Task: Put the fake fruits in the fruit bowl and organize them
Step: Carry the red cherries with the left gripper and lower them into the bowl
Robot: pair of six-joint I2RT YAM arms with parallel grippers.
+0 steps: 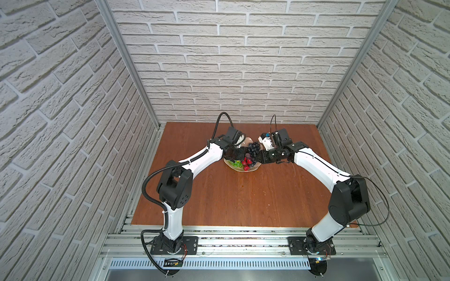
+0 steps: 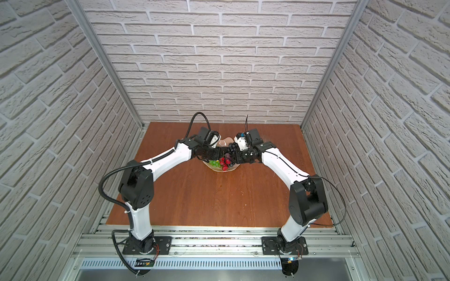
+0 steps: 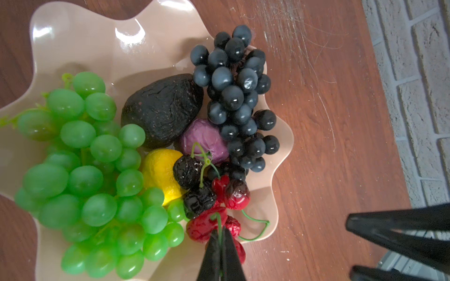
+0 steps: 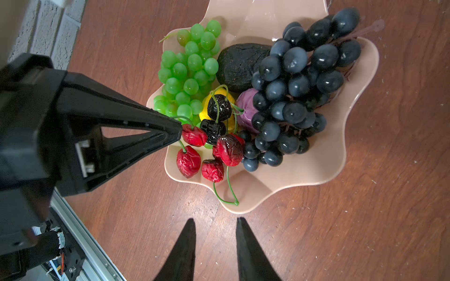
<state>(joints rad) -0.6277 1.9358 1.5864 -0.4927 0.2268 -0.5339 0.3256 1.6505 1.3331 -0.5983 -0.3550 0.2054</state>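
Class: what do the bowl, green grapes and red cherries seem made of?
Bowl: probably glossy plastic, sharp white highlights.
Green grapes: likely translucent plastic or rubber, light glows through.
Red cherries: perhaps coated foam, wrinkled shiny skin.

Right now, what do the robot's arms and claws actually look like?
Both the left arm and right arm have glossy white shells with chunky black joints. A ribbed black hose runs along the left one; a thin black cable loops off the right. The left claw and right claw are black, tapering to narrow points.
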